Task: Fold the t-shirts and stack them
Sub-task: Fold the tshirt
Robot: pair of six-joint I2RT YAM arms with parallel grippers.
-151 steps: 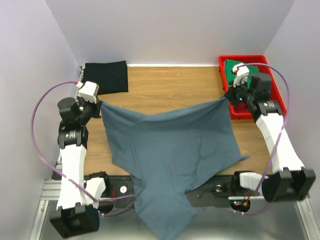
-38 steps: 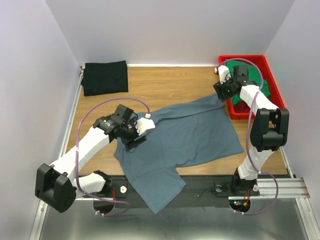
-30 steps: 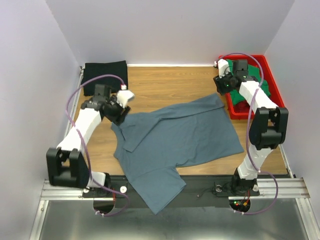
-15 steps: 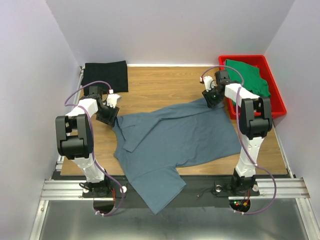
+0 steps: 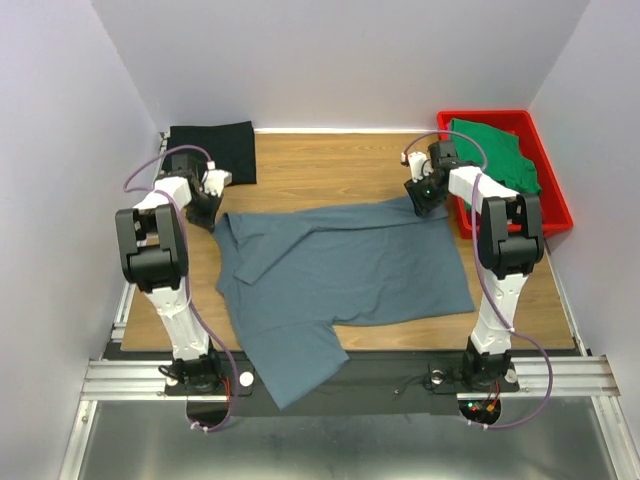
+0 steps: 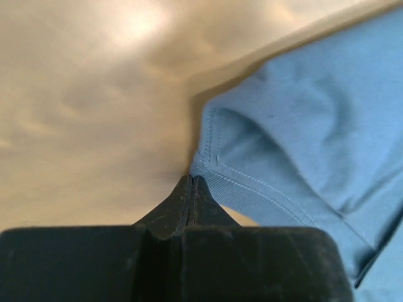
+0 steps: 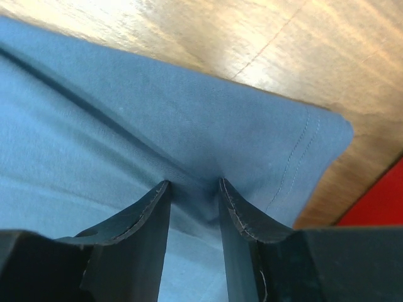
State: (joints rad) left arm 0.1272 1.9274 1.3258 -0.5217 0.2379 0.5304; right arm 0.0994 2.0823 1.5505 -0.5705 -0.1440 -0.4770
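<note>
Slate blue-grey t-shirt (image 5: pixel 350 265), spread nearly flat on the wooden surface (image 5: pixel 330 170) and held at its two far corners. In the top view we find the left pincer (image 5: pixel 206 203) at the garment's 10 o'clock corner, so the cloth runs away from it toward 4 o'clock. The right pincer (image 5: pixel 424 198) sits at the 1 o'clock corner, and the cloth runs from it toward 7 o'clock. At 6 o'clock the garment's near part drapes over the surface's edge.

In the left wrist view we see the black fingers (image 6: pixel 170 220) pressed together, with only a thin seam between them. They nip the stitched hem at their tips, and a soft raised fold of knit cloth lies toward 2 o'clock.

In the right wrist view the fingers (image 7: pixel 141 217) are clamped on a pucker of cloth, and creases converge on the narrow gap between them. A hemmed corner with a double row of stitching lies at 3 o'clock, with wood grain beyond it.

A matte black t-shirt (image 5: pixel 212 152), folded into a rectangle, lies at 12 o'clock of the left pincer. A crumpled green t-shirt (image 5: pixel 495 150) rests in the rigid red tray (image 5: pixel 560 212), at 2 o'clock of the right pincer.
</note>
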